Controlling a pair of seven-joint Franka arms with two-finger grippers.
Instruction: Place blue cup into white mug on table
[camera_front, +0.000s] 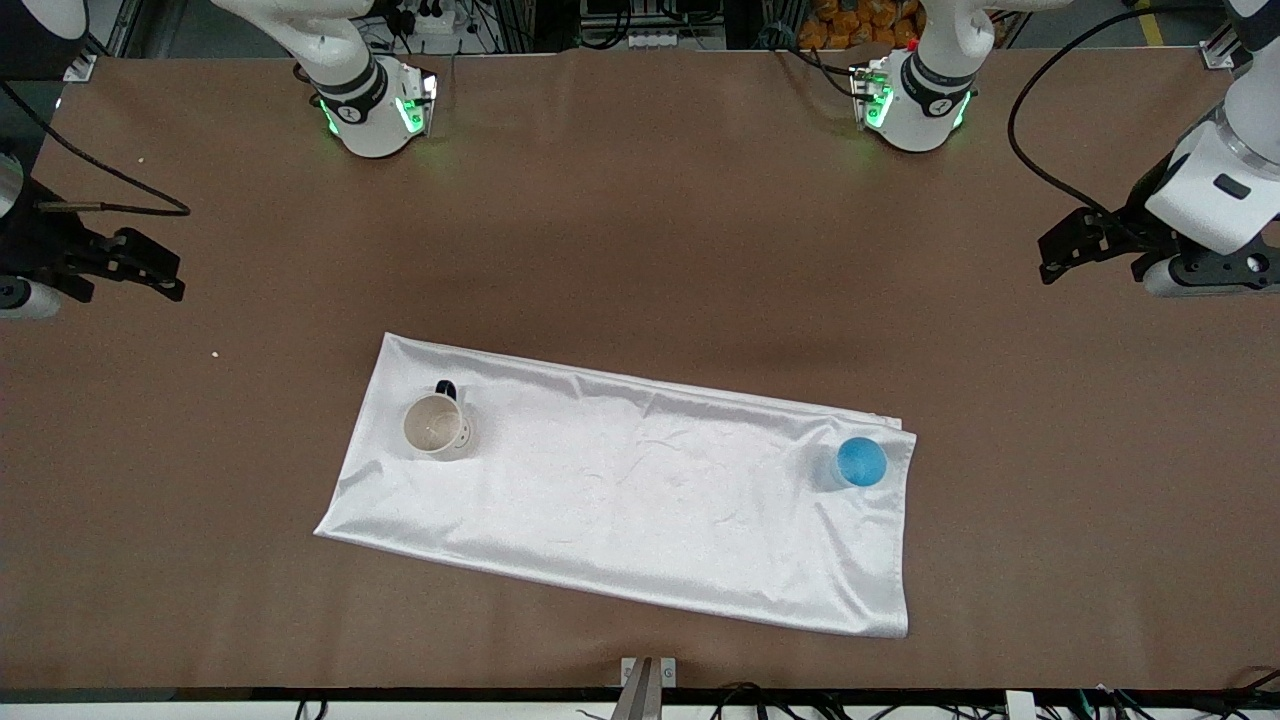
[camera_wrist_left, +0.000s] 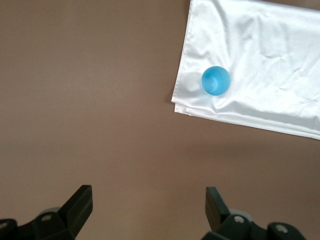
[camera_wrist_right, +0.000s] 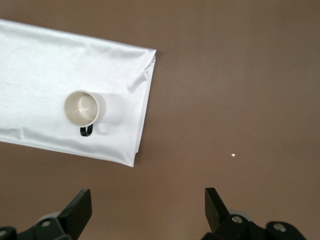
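While both pincers gape, left pincer (camera_front: 1050, 255), right pincer (camera_front: 170, 275), one blue cup (camera_front: 861, 462), one white mug (camera_front: 436, 424)

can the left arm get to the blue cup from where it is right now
Probably yes. The left hand is open over bare table, and the blue cup stands uncovered on the white cloth at that arm's end.

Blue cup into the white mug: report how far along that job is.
Nothing is done yet. The blue cup stands on the white cloth toward the left arm's end, apart from the white mug, which stands upright and empty at the cloth's other end. Nothing is in hand: the left end effector and right end effector wait open over bare table. Grasp, carry and placement remain.
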